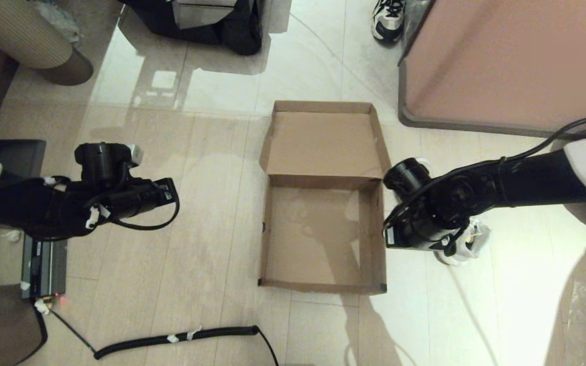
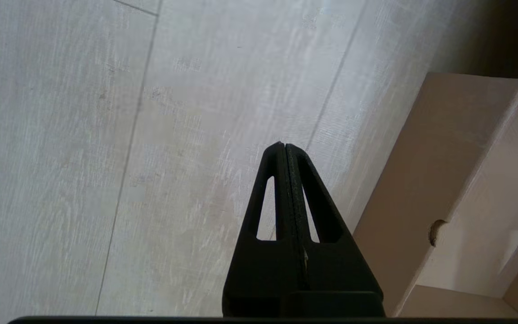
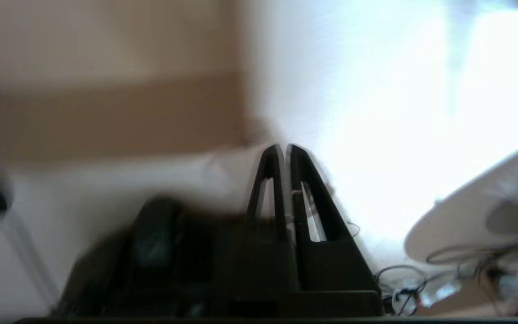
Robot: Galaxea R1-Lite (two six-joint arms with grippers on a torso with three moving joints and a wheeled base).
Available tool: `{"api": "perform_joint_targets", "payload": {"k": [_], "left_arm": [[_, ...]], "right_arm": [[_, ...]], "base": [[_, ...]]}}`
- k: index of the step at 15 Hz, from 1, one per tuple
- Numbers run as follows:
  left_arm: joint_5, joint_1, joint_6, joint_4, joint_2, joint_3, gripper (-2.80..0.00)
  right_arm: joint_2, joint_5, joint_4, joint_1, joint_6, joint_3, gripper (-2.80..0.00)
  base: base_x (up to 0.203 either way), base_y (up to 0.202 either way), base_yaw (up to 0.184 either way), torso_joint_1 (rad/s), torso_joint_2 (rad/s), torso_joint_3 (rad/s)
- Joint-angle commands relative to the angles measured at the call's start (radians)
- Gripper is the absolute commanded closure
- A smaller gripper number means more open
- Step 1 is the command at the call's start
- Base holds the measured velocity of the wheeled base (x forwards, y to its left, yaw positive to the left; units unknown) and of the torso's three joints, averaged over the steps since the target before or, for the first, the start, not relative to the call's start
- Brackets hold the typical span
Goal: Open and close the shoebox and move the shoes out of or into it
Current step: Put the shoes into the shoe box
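1. Left gripper (image 2: 284,148) at 9 o'clock of the shoebox (image 1: 323,147), over bare floor (image 1: 211,218); fingers pressed together, holding nothing.
2. Shoebox at centre, lid folded back toward 12 o'clock, inside empty.
3. Right gripper (image 3: 284,148) at 3 o'clock, just beside the box wall; a thin slit between its fingers, nothing visibly held.
4. White shoe (image 1: 468,244) partly hidden under right arm.
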Motion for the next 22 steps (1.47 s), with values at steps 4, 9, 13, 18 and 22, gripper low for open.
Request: {"api": "perform_joint_targets", "payload": {"k": [4, 9, 13, 18, 22], "left_arm": [[-0.001, -0.007, -0.001, -0.003, 0.029, -0.004, 0.0], [-0.002, -0.008, 0.002, -0.003, 0.047, -0.007, 0.0], [-0.002, -0.01, 0.002, -0.003, 0.053, -0.005, 0.0], [-0.001, -0.013, 0.003, -0.003, 0.051, -0.004, 0.0], [-0.001, -0.016, 0.003, -0.003, 0.048, -0.005, 0.0]], "right_arm": [[0.117, -0.038, -0.008, -0.172, 0.007, -0.088, -2.8], [0.26, -0.048, -0.021, -0.302, 0.02, -0.264, -2.8], [0.28, -0.036, -0.04, -0.376, 0.038, -0.301, -2.8], [0.259, 0.04, -0.04, -0.415, 0.04, -0.311, -2.8], [0.206, 0.085, -0.037, -0.427, 0.032, -0.299, -2.8]], "base": [[0.0, 0.0, 0.0, 0.0, 0.0, 0.0], [0.0, 0.0, 0.0, 0.0, 0.0, 0.0], [0.0, 0.0, 0.0, 0.0, 0.0, 0.0], [0.0, 0.0, 0.0, 0.0, 0.0, 0.0], [0.0, 0.0, 0.0, 0.0, 0.0, 0.0]]}}
